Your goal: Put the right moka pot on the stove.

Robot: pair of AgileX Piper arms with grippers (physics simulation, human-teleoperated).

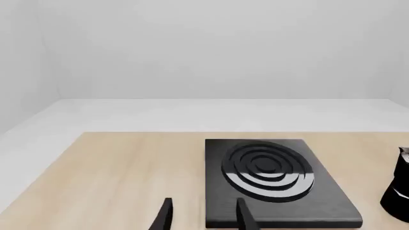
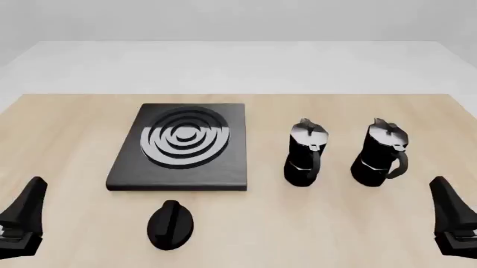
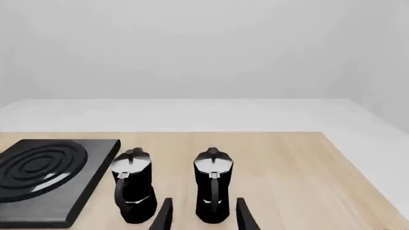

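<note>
No legible writing or brand marks showing on any item. Sitting low at the near left corner: left gripper point(image 2: 22, 220), fingers apart, holding nothing. Sitting low at the near right corner: right gripper point(image 2: 453, 223), fingers apart, holding nothing. Lying near centre-left: round black knob point(image 2: 171, 224), just in front of the stove point(image 2: 182, 146). Resting flat left of centre: the stove, burner rings uncovered. Standing upright right of the stove: second moka pot point(image 2: 304, 153), then the right moka pot point(image 2: 382, 153) further right, both apart from each other. Showing bare table point(image 2: 335, 223) between pots and grippers.
</note>
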